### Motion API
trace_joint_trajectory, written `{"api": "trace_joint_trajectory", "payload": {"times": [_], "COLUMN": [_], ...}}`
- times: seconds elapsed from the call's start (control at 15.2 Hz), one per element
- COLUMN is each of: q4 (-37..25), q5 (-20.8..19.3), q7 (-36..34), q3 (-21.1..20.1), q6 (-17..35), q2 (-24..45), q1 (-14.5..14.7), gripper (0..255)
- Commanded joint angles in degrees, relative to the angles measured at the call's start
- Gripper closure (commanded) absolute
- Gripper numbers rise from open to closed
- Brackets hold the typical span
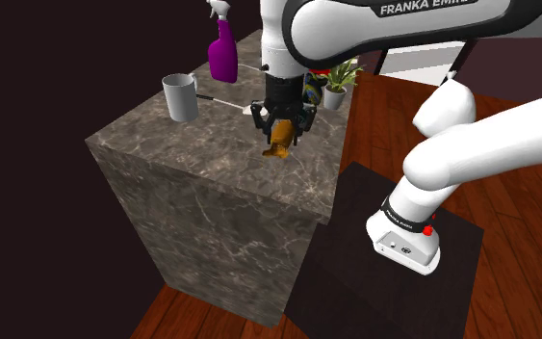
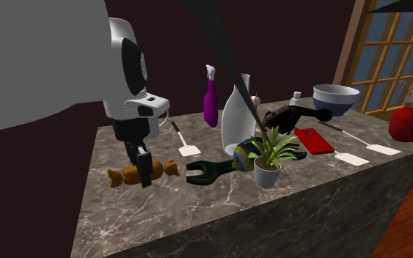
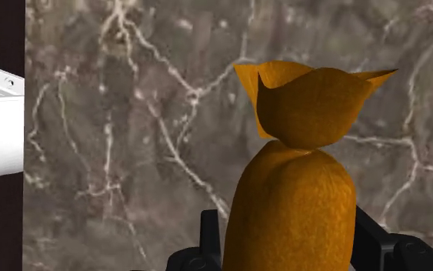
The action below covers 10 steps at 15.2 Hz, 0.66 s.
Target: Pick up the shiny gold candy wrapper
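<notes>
Marble counter (image 2: 197, 220), dark walls behind. At the second exterior view's left, the gripper (image 2: 144, 172) is clamped on the candy (image 2: 130, 174) at its fat middle, close over the counter. Probably light, crinkly and slippery, with twisted ends too flimsy to grip. Wrench (image 2: 208, 170) sits just right.

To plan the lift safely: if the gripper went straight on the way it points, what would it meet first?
The marble counter top, just beyond the gold candy that the gripper clasps; how near, I cannot tell.
</notes>
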<state>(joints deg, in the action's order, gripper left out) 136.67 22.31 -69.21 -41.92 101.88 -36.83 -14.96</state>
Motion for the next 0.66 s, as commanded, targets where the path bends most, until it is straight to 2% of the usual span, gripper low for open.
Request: {"api": "trace_joint_trajectory", "payload": {"times": [0.0,0.46,0.59], "q4": [-1.27,-6.16,-6.26], "q5": [-0.29,-1.52,-1.55], "q7": [-0.07,-0.25,-0.26], "q3": [0.62,2.47,2.51], "q6": [-1.65,-6.91,-7.03], "q2": [-0.35,-0.61,-0.61], "q1": [0.04,-0.26,-0.27], "gripper": [255,255,255]}}
